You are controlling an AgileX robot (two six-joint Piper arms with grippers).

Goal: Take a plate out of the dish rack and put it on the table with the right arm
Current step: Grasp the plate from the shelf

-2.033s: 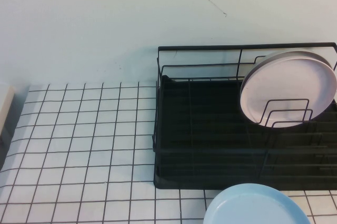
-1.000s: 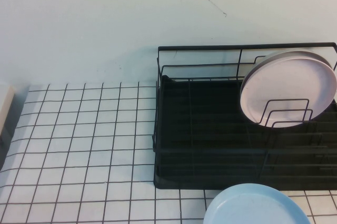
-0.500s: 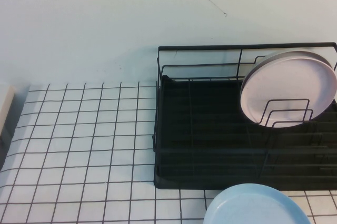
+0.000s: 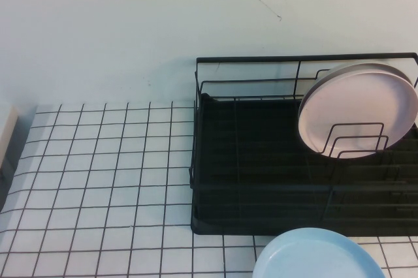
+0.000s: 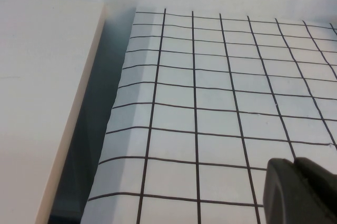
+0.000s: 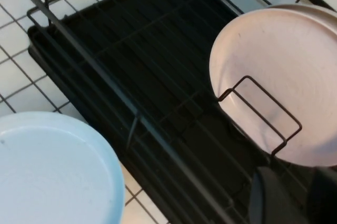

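Observation:
The pale pink plate point(image 4: 358, 109) stands upright against wire dividers at the right end of the black dish rack point(image 4: 261, 160). In the right wrist view the plate point(image 6: 279, 77) leans in the rack point(image 6: 131, 50). My right gripper point(image 6: 297, 182) is still away from the plate, open and empty. My left gripper point(image 5: 294, 163) is shut and empty above the white gridded table point(image 5: 210, 103), near its left edge. Neither gripper shows in the high view, where the table point(image 4: 98, 160) lies to the left of the rack.
A light blue plate point(image 4: 318, 255) lies flat on the table in front of the rack, also in the right wrist view point(image 6: 47, 171). A second, greyish-white plate's rim point(image 4: 324, 77) shows behind the pink one. A cream block point(image 5: 42, 103) borders the table's left edge.

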